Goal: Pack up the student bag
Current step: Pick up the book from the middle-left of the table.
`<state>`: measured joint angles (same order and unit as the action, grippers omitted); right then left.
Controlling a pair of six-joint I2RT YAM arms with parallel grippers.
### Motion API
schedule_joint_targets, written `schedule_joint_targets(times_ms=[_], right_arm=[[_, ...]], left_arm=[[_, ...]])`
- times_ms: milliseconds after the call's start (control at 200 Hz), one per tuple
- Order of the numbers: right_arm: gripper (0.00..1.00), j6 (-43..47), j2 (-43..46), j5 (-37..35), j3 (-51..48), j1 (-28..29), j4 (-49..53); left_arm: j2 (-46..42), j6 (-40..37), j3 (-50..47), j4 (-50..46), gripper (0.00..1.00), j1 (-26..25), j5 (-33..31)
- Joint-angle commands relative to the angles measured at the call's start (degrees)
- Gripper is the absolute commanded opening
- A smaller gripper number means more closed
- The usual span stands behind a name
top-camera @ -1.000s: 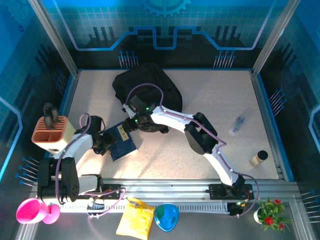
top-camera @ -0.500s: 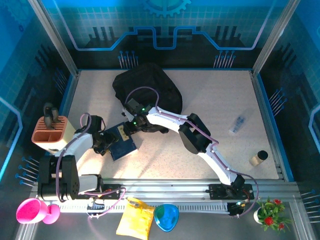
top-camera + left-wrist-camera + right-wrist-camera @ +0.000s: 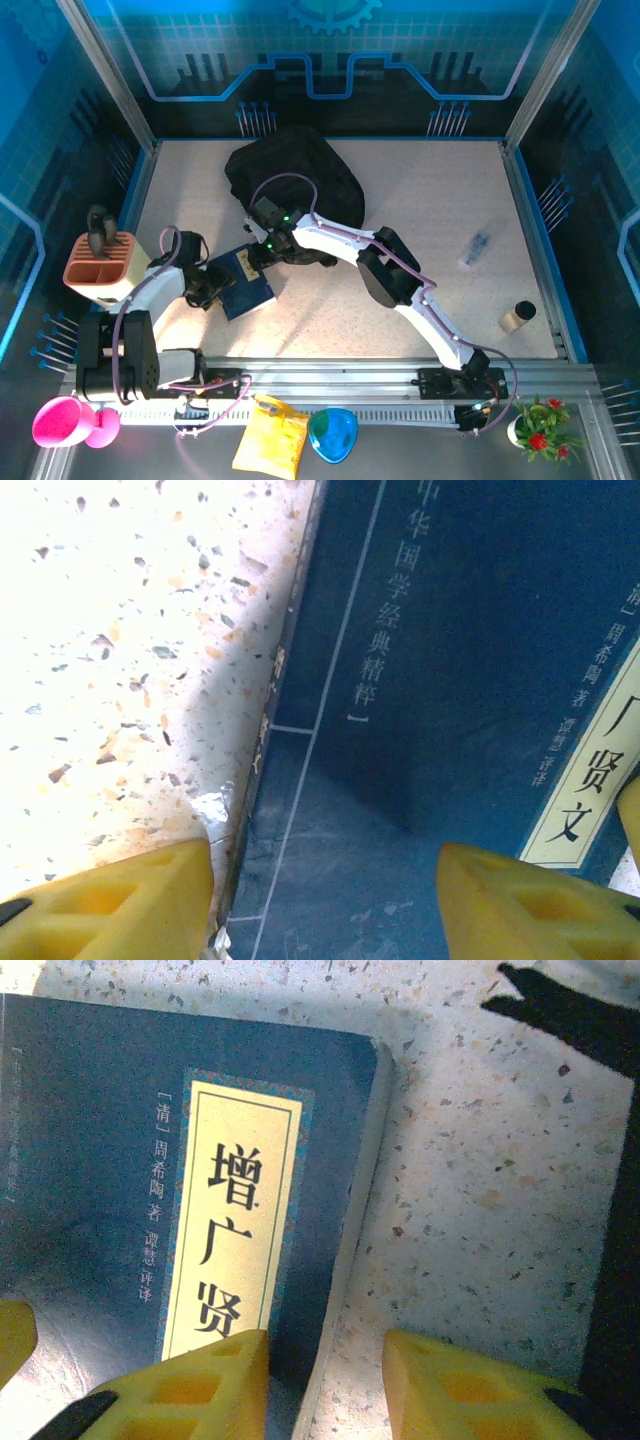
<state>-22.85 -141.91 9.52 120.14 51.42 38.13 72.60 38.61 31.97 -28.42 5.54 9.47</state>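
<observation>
The student bag (image 3: 295,175), a big black backpack, lies slumped at the back centre of the table. In front of it a dark blue book (image 3: 243,285) with a yellow title label lies flat. My left gripper (image 3: 206,286) is at the book's left side, open. Its yellow fingertips (image 3: 110,900) straddle the spine edge of the book (image 3: 450,680), one over the table and one over the cover. My right gripper (image 3: 262,252) is at the book's far corner, open. One of its fingers (image 3: 190,1390) is over the cover (image 3: 100,1140) and the other over the table, with the page edge between them.
An orange and white holder (image 3: 100,265) with a dark object in it stands at the left edge. A clear bottle (image 3: 478,245) and a small cylinder (image 3: 517,316) lie at the right. A pink cup (image 3: 62,420) and a yellow pouch (image 3: 270,440) sit beyond the front rail.
The right arm has lowered a little over the book's corner and its jaws have narrowed. The left gripper and the book have stayed where they were.
</observation>
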Motion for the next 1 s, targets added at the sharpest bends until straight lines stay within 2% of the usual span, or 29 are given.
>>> schedule_joint_targets(times_ms=[0,100,270,460,720,996], right_arm=[[0.35,-0.38,-3.72,1.19,0.07,0.18,3.72],[0.33,-1.54,-3.95,2.81,-0.71,-0.55,3.1],[0.26,-3.1,-3.85,3.37,-1.64,-1.41,2.76],[0.2,-4.05,-3.76,3.4,-2.08,-1.95,2.56],[0.2,-4.04,-3.34,3.03,-2.23,-2.04,2.65],[0.22,-3.12,-0.13,2.22,1.96,-2.03,4.08]], left_arm=[[-0.1,0.07,-0.15,3.6,0.59,-0.09,11.91],[-2.13,1.59,1.76,4.51,0.58,-0.09,17.49],[-7.08,3.11,3.56,4.84,0.54,-0.07,20.47],[-7.76,12.51,0.27,14.98,0.51,0.0,24.76],[-5.98,11.5,-0.58,11.42,0.42,0.0,18.5],[-6.91,9.09,2.49,2.74,0.18,0.0,10.01]])
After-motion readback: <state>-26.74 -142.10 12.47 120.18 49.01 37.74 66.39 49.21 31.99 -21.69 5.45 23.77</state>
